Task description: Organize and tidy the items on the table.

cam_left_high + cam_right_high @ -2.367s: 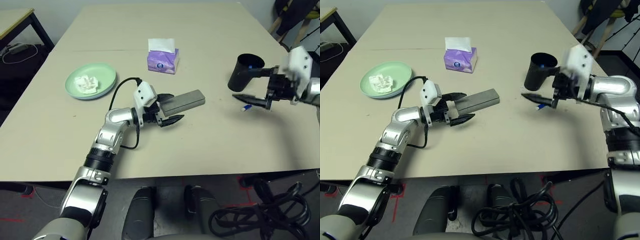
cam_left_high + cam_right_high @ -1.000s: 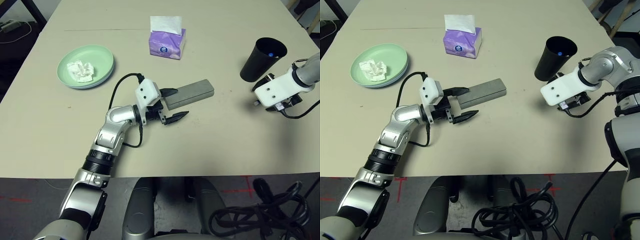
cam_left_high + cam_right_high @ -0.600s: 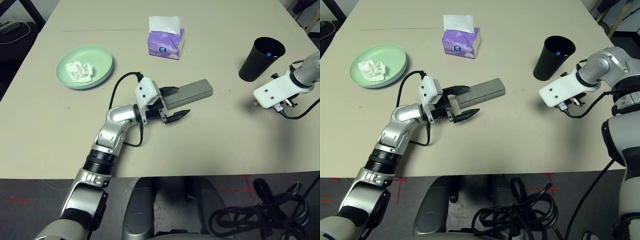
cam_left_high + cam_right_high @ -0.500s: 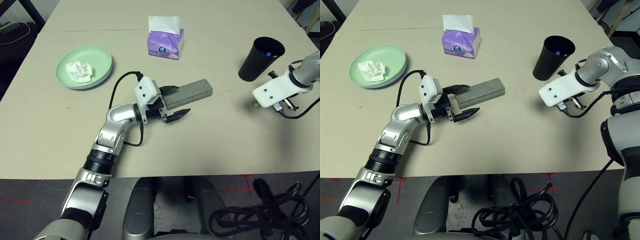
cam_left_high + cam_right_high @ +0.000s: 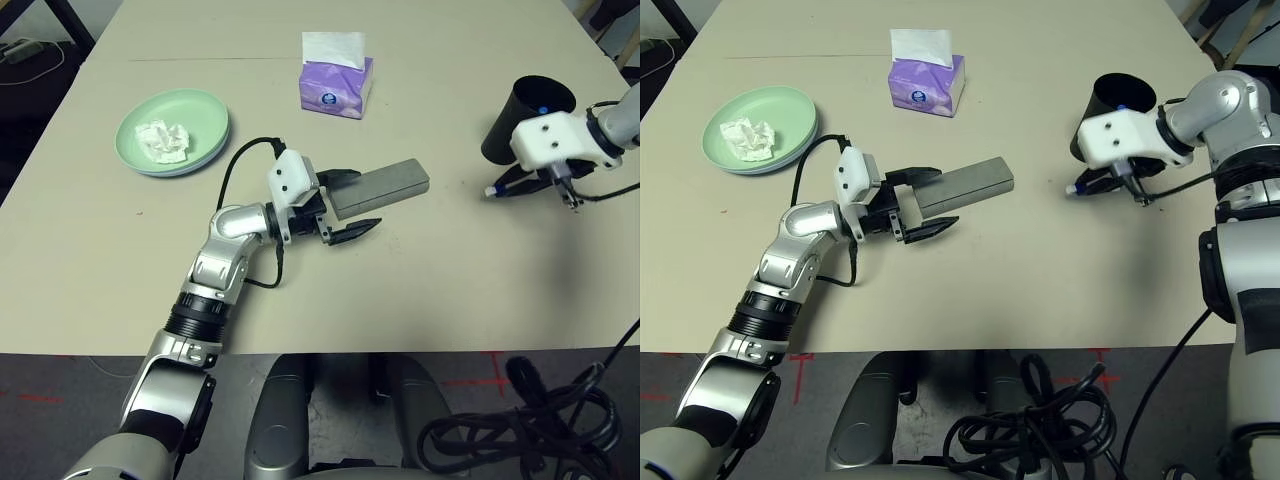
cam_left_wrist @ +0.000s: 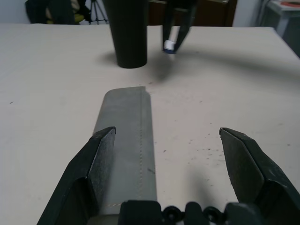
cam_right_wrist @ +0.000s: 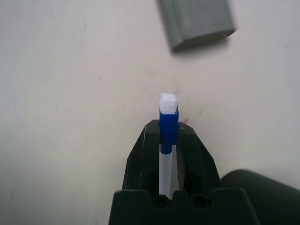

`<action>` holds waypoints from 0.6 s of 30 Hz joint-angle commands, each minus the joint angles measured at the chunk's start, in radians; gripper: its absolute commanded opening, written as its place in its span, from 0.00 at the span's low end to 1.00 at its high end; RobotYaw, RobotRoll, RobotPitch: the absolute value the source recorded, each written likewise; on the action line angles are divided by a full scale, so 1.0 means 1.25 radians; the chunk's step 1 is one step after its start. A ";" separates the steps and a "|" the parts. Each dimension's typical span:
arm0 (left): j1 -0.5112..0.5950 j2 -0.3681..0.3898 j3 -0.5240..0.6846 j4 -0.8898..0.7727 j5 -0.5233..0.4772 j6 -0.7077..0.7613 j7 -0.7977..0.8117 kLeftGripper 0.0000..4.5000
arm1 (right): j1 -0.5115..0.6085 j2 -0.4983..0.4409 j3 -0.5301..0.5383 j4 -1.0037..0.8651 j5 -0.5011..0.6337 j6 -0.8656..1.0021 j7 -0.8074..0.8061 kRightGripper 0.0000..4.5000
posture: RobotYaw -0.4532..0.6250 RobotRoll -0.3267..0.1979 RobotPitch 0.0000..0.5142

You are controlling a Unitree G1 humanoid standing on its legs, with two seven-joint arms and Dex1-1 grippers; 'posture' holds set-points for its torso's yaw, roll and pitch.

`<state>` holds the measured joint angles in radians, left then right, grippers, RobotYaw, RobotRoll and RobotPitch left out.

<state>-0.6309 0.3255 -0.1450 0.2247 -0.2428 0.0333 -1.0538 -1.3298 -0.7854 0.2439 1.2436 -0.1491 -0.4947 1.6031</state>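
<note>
Beige tabletop (image 5: 300,290), thin seam across. Right gripper (image 7: 168,124): closed on the blue-and-white pen (image 7: 168,129), beside the black cup (image 5: 1118,95). Left gripper (image 6: 168,130): spread wide, grey glasses case (image 5: 385,188) on the table below its fingers, one finger over it. Farther left: crumpled tissue (image 5: 162,142) on stacked plates (image 5: 205,115). Beyond: purple tissue box (image 5: 335,90).

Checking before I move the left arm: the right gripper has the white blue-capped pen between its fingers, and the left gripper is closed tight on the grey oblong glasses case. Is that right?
Not quite: the left gripper stands open at the grey oblong glasses case, with a wide gap between its fingers, as the left wrist view shows.
</note>
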 commanded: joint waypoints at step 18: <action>-0.064 -0.007 0.088 0.072 -0.047 0.017 0.033 1.00 | 0.414 0.139 -0.481 -0.700 0.492 0.616 -0.479 0.07 | 0.44 0.62 0.27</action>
<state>-0.7021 0.3201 -0.0454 0.2983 -0.2946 0.0606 -1.0258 -0.8379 -0.6265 -0.3111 0.4321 0.4228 0.2548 1.0842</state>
